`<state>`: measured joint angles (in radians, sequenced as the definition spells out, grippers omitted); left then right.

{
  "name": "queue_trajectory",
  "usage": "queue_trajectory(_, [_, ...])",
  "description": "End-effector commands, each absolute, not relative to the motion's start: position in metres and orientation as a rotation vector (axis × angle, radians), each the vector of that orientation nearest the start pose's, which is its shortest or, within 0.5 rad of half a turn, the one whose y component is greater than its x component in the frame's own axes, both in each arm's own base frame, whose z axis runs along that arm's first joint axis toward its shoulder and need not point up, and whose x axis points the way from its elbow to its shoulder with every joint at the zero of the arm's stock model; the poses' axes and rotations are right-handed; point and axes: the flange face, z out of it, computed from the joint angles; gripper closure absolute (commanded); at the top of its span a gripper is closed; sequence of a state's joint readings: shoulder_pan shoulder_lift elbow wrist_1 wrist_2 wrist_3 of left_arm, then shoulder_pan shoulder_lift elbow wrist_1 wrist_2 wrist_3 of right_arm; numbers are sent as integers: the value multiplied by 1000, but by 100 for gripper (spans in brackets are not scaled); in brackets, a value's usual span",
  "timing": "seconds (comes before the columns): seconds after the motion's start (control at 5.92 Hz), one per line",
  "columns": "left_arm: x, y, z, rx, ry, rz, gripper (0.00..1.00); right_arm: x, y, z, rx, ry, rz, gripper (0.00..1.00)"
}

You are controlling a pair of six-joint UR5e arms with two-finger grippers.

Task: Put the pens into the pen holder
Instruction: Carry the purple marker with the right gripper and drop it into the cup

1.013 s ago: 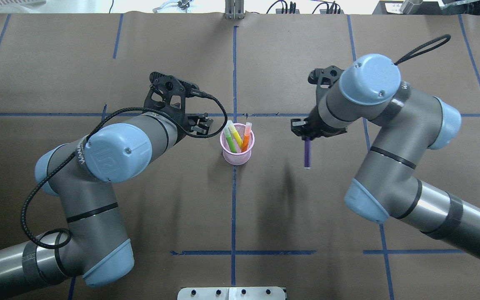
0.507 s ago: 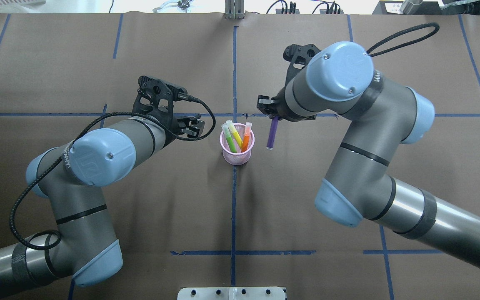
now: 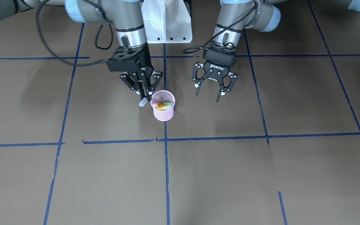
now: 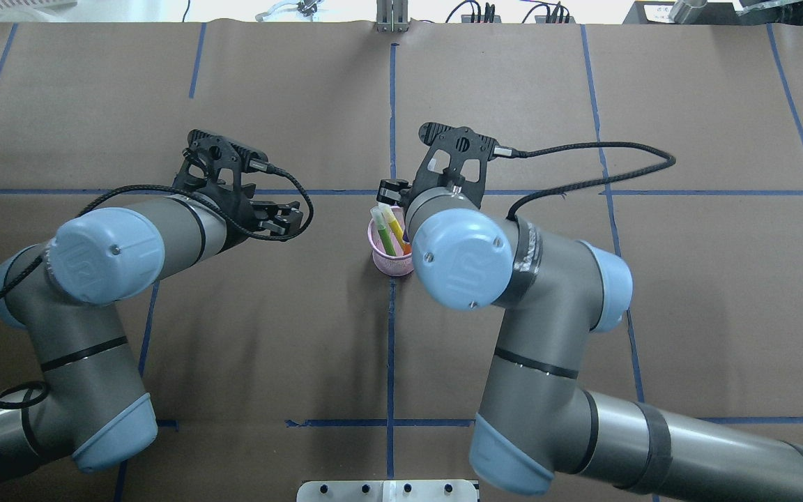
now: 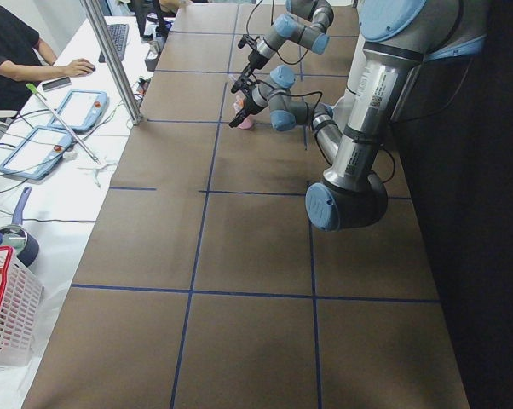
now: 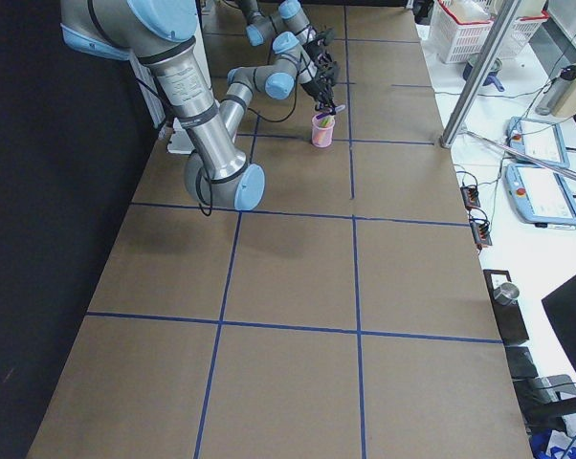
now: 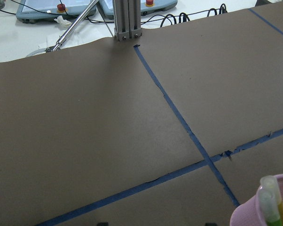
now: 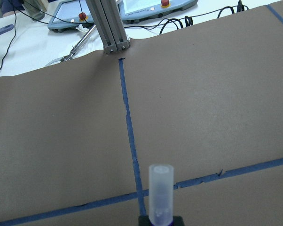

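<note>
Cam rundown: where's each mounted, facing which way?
Front-facing: across table, facing robot's base; left gripper, right gripper, pen holder.
Overhead: behind robot, looking down; left arm, right arm.
Exterior left: table's left end; left arm nearest.
Exterior right: opposite end; right arm nearest.
Left wrist: forward over table; pen holder rim.
Right wrist: likewise; purple pen clamped.
Shared: both wrists see the metal post.

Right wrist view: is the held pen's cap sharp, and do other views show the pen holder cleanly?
Right wrist view: the purple pen has its pale cap near the lens, slightly soft; the paper behind is sharper. Overhead view: the right arm covers part of the pen holder. Front-facing view: holder unobstructed, even light, faint soft shadows. Side views: holder too small for detail.
</note>
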<state>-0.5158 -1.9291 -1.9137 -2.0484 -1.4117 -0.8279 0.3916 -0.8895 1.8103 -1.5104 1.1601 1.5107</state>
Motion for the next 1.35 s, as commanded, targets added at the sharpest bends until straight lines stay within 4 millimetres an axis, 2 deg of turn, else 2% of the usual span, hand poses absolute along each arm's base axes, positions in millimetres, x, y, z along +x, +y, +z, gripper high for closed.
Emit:
queue_trajectory(0.0, [425, -413, 261, 811, 869, 114, 24, -532, -389, 149, 690, -834, 528, 100])
queue_trajectory(0.17, [426, -413, 262, 810, 867, 115, 24, -539, -382, 150, 710, -827, 524, 100])
queue_trajectory(0.51, [427, -414, 264, 809, 865, 116, 24, -549, -381, 155, 728, -805, 525, 98])
queue_trajectory(0.68, [428, -413, 264, 807, 866, 118, 24, -551, -381, 157, 730, -801, 524, 89])
queue_trajectory(0.84, [427, -414, 264, 808, 863, 117, 24, -553, -379, 158, 728, -801, 520, 65])
queue_trajectory(1.18, [427, -415, 264, 808, 863, 117, 24, -556, -376, 157, 724, -808, 515, 1])
